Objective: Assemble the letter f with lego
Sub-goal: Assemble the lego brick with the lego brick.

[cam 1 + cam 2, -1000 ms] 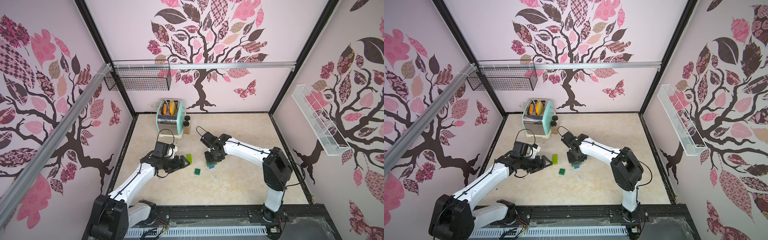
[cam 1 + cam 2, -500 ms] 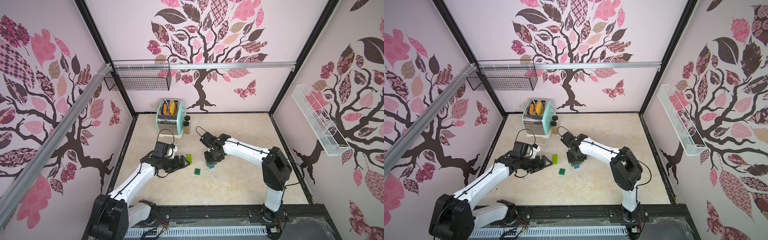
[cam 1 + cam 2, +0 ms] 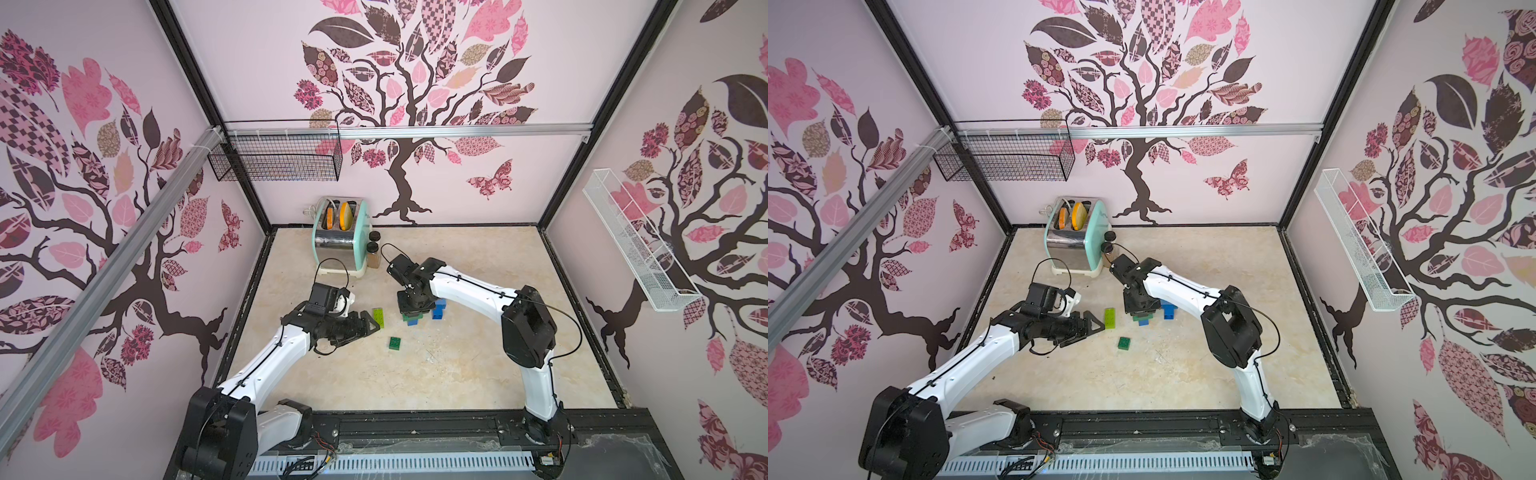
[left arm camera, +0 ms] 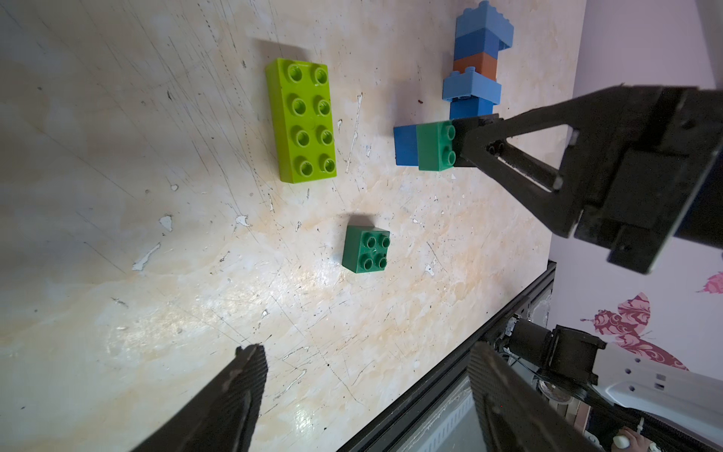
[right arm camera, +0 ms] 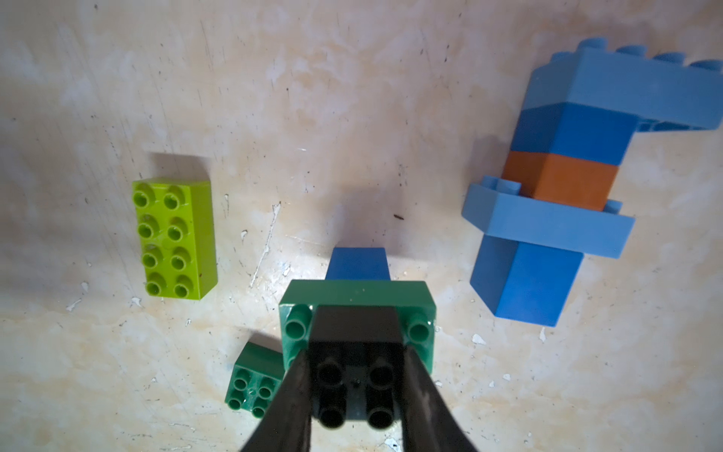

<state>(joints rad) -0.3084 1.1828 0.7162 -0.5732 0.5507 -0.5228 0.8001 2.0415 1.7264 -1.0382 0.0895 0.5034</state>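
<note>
In both top views the right gripper [image 3: 414, 306] points straight down onto a short stack of plastic bricks [image 3: 413, 320], while the left gripper [image 3: 368, 328] hangs spread wide and empty just beside the lime oblong brick [image 3: 378, 316], probably awaiting its turn. From the left wrist, a dark green square brick [image 4: 366, 248] lies loose, and the blue and orange-brown brick assembly [image 4: 475, 74] rests on its side. From the right wrist, the jaws are clamped on a black square brick [image 5: 354, 352] atop a dark green oblong brick [image 5: 356, 297], seemingly pressing it home.
</note>
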